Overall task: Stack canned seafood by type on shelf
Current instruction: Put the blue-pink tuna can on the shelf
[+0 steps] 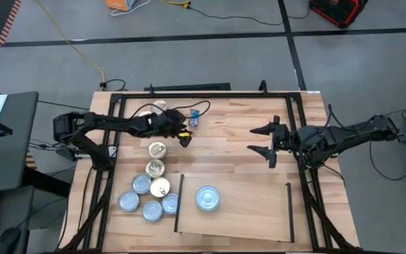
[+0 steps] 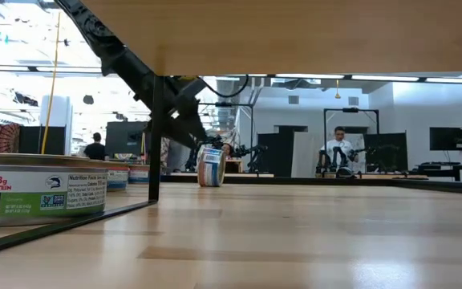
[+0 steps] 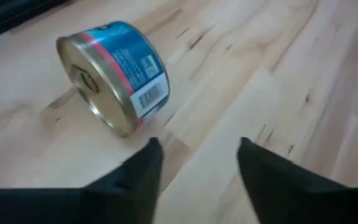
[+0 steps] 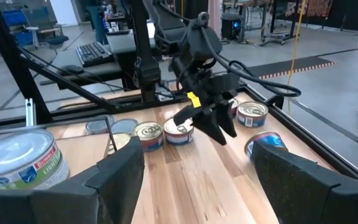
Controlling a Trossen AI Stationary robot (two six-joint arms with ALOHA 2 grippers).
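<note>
A blue-labelled tin [image 3: 114, 74] rests on its curved side wall on the tabletop, lid facing sideways; it also shows in the high view [image 1: 194, 118] and low view [image 2: 209, 166]. My left gripper [image 3: 197, 155] hovers just near of it [image 1: 186, 140], open, with nothing between its fingers. More canned seafood, gold-lidded [image 1: 157, 149] and silvery-blue [image 1: 142, 184], sits upright in a cluster on the left. One silvery-blue tin [image 1: 208, 198] stands on the shelf [image 1: 252, 212]. My right gripper [image 1: 270, 144] waits open above the table's right side.
Another gold-lidded tin [image 1: 161, 106] sits near the far edge behind the left arm. A black frame [image 1: 111, 162] runs along the table's left, far and right sides. Bare wood lies between the two grippers [image 1: 231, 141] and on the shelf's right half.
</note>
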